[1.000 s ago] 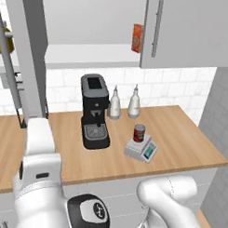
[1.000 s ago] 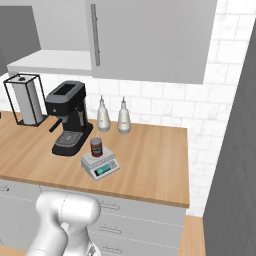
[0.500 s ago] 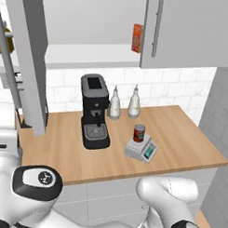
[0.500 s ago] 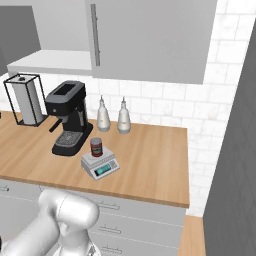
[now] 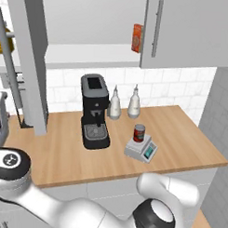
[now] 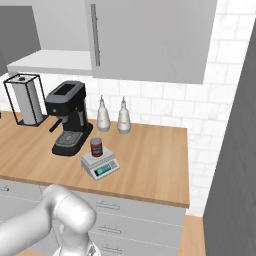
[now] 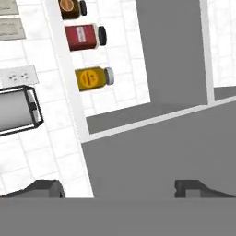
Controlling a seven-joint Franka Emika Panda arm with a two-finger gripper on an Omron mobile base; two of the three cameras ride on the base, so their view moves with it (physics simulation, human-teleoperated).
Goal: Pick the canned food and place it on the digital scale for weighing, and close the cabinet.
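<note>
The canned food (image 5: 139,133) (image 6: 96,147), a small dark red tin, stands upright on the digital scale (image 5: 145,152) (image 6: 102,168) on the wooden counter. Above it hangs the grey cabinet (image 5: 193,30) (image 6: 150,40). Its right door is shut, with a vertical bar handle (image 5: 157,28). Its left door (image 5: 27,61) stands swung out, edge-on. In the hand view my gripper (image 7: 120,189) is open, with nothing between its fingertips (image 7: 44,188). It faces a flat grey door panel (image 7: 161,156) from close by. The view is rolled on its side.
A black coffee machine (image 5: 94,113) (image 6: 70,117) and two white bottles (image 5: 115,109) (image 6: 123,116) stand behind the scale. An orange-red box (image 5: 137,37) sits inside the cabinet. A wire paper towel holder (image 6: 27,100) (image 7: 16,110) and shelved jars (image 7: 85,37) lie to the left.
My arm has swung to the left across the left base view. The gripper stays open. The tin and the scale have not moved.
</note>
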